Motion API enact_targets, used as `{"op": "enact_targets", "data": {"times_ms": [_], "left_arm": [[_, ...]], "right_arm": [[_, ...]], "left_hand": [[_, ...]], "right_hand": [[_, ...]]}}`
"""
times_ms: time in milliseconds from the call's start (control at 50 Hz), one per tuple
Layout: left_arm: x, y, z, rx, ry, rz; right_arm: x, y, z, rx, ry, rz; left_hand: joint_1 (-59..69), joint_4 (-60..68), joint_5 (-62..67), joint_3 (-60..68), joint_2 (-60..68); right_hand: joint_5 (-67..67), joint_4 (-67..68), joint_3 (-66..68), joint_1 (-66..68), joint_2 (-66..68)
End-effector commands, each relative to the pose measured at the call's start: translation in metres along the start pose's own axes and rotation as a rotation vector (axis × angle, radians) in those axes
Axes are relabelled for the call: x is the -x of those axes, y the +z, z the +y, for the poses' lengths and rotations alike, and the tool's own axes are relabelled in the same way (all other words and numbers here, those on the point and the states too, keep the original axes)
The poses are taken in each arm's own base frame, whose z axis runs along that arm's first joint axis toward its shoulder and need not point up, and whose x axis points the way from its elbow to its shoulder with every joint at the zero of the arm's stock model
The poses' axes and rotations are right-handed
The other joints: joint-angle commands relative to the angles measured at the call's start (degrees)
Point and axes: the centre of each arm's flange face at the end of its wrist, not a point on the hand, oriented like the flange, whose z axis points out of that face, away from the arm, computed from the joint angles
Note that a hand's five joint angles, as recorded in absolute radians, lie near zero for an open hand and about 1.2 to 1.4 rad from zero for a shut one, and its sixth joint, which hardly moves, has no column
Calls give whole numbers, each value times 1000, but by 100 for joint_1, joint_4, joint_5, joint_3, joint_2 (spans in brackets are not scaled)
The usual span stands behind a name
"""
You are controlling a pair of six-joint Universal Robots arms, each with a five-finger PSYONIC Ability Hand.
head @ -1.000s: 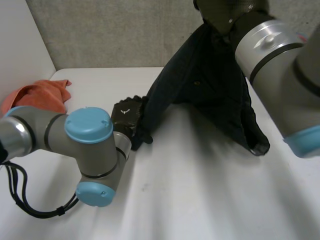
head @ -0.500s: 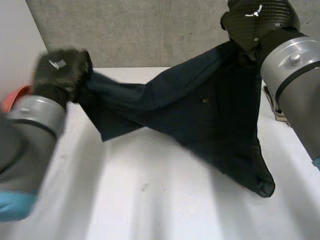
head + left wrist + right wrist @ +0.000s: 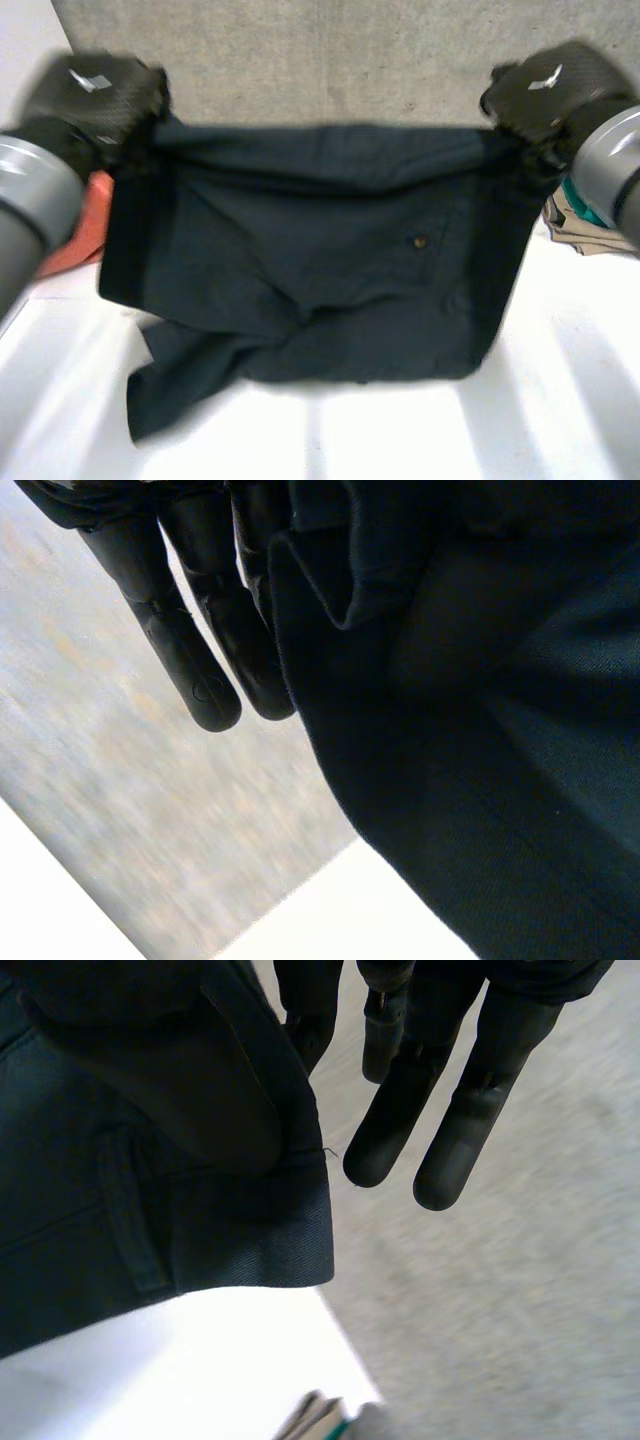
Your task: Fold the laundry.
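Two hands hold one piece of laundry aloft. The left hand (image 3: pixel 100 95) at ten o'clock in the head view and the right hand (image 3: pixel 548 88) at two o'clock each pinch a top corner of a dark navy woven garment (image 3: pixel 320 260), with other fingers (image 3: pixel 195 660) hanging straight beside the cloth. The garment is stretched wide between them, and its lower end reaches the white table (image 3: pixel 560 400) at six o'clock. A crumpled orange cloth (image 3: pixel 72 225) lies at nine o'clock, and a folded beige-and-teal stack (image 3: pixel 590 220) lies at three.

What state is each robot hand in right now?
Left robot hand: closed on the dark shorts, one top corner.
Right robot hand: closed on the opposite top corner.
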Motion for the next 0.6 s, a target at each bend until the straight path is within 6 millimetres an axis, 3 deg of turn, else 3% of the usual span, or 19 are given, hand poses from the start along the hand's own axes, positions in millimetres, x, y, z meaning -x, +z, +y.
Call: {"op": "enact_targets", "data": {"times_ms": [20, 100, 180, 200, 260, 280, 340, 400, 480, 600], "left_arm": [[-23, 69, 53, 130, 55, 39], [-23, 111, 43, 30, 83, 4], [-17, 146, 7, -194, 79, -71], [-9, 156, -18, -323, 78, -123], [5, 163, -52, -497, 63, -216], [11, 160, -79, -608, 52, -268], [20, 155, -99, -703, 36, -336], [21, 152, -104, -721, 29, -348], [17, 151, -91, -674, 35, -328], [-2, 150, -42, -520, 56, -254]], "right_arm": [[31, 54, 32, 65, 62, -68], [33, 102, 35, -38, 109, 25], [12, 134, 9, -250, 137, 204], [5, 139, 1, -302, 139, 252], [-19, 148, -24, -473, 163, 411], [-24, 149, -31, -519, 169, 445], [-41, 147, -51, -673, 188, 556], [-48, 143, -62, -747, 195, 608], [-46, 146, -57, -735, 194, 600], [-17, 156, -25, -607, 176, 495]], "left_hand": [[1371, 1135, 1439, 1165, 1143], [1371, 1135, 1439, 1165, 1143], [1371, 1135, 1439, 1165, 1143], [1371, 1135, 1439, 1165, 1143], [1371, 1135, 1439, 1165, 1143], [1371, 1135, 1439, 1165, 1143], [1371, 1135, 1439, 1165, 1143], [1371, 1135, 1439, 1165, 1143], [1371, 1135, 1439, 1165, 1143], [1371, 1135, 1439, 1165, 1143]], "right_hand": [[1205, 1128, 1155, 1667, 6073], [1205, 1128, 1155, 1667, 6073], [1205, 1128, 1155, 1667, 6073], [1205, 1128, 1155, 1667, 6073], [1205, 1128, 1155, 1667, 6073], [1205, 1128, 1155, 1667, 6073], [1205, 1128, 1155, 1667, 6073], [1205, 1128, 1155, 1667, 6073], [1205, 1128, 1155, 1667, 6073], [1205, 1128, 1155, 1667, 6073]]}}
